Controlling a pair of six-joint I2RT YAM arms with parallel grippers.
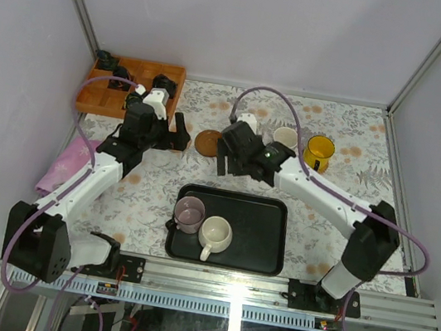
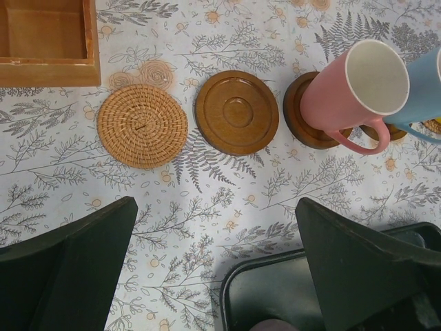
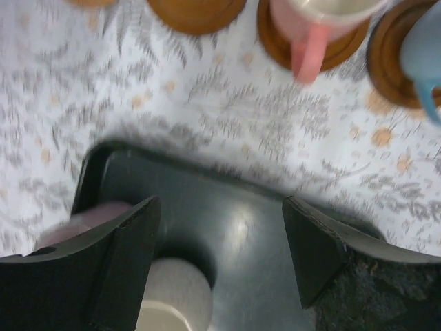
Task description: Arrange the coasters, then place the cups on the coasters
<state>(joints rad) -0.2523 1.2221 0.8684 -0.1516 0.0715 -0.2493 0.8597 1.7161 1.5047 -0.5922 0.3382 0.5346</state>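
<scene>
Both of my grippers are spread wide and pinch nothing. The right gripper point(image 3: 220, 255) hangs over the black tray point(image 3: 262, 207); directly below it sits the cream mug point(image 3: 176, 300), and just to its left the mauve mug point(image 3: 83, 221), partly hidden by my finger. The left gripper point(image 2: 217, 269) hovers with the tray's corner beneath it.

Ahead of both grippers runs the row on the desk point(image 1: 147, 204). A woven coaster point(image 2: 142, 125) and a wooden coaster point(image 2: 237, 112) lie bare ahead of the left gripper; further right the pink-handled mug point(image 2: 351, 93) stands on its own coaster, with the blue mug point(image 2: 424, 89) beside it on another.

I judge the mugs stiff, glazed and slick; light when empty, yet quick to chip if knocked. I would take the cream one by its wall, one finger inside and one outside, on the side away from the handle; the coasters look thin and flat, awkward to pinch, so better left where they lie.

In the way: the mauve mug stands just beside the cream one and leaves little room for my outer finger; the tray's raised lip must be cleared on the lift; the pink-handled mug crowds the free wooden coaster; my left gripper sits near both bare coasters; the wooden box point(image 2: 48, 41) lies beyond it to the left.
</scene>
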